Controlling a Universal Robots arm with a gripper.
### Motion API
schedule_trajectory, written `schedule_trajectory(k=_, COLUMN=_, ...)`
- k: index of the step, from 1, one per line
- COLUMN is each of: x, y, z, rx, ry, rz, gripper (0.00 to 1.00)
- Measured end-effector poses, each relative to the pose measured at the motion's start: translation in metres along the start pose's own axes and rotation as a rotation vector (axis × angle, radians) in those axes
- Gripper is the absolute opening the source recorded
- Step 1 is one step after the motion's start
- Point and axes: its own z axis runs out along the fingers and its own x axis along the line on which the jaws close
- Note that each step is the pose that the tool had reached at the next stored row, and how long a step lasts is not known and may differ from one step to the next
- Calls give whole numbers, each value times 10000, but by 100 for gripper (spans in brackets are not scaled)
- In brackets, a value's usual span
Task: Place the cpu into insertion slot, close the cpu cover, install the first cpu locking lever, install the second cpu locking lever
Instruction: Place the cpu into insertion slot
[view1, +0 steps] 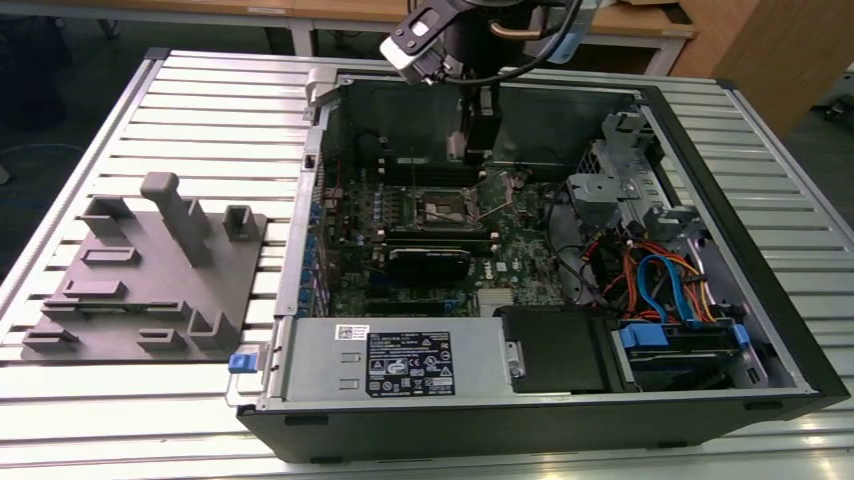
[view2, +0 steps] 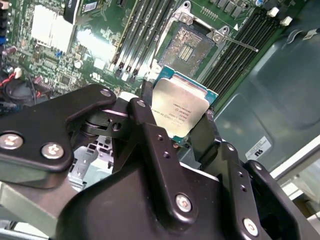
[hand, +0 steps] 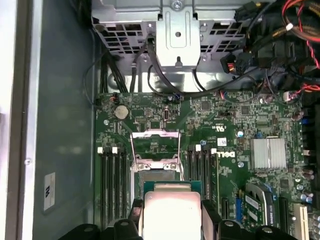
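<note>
Gripper (view2: 176, 119) is clamped on the cpu (view2: 182, 105) by 2 opposite edges. The chip hangs above the motherboard (view2: 100, 60), near the insertion slot (view2: 194, 42) but not yet over it. Cpu cover (hand: 155, 145) is swung open, leaving the slot bare.

Judgement: keep the chip level, square its corners to the slot, and lower it straight. Do not slide it across the contacts.
</note>
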Motion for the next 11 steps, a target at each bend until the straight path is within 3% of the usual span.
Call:
schedule_trajectory(k=3, x=2, y=-2, z=42, rx=68, ry=-9, rz=94, gripper=54)
schedule_trajectory(k=11, x=2, y=-2, z=47, rx=122, ry=-12, rz=100, gripper=54)
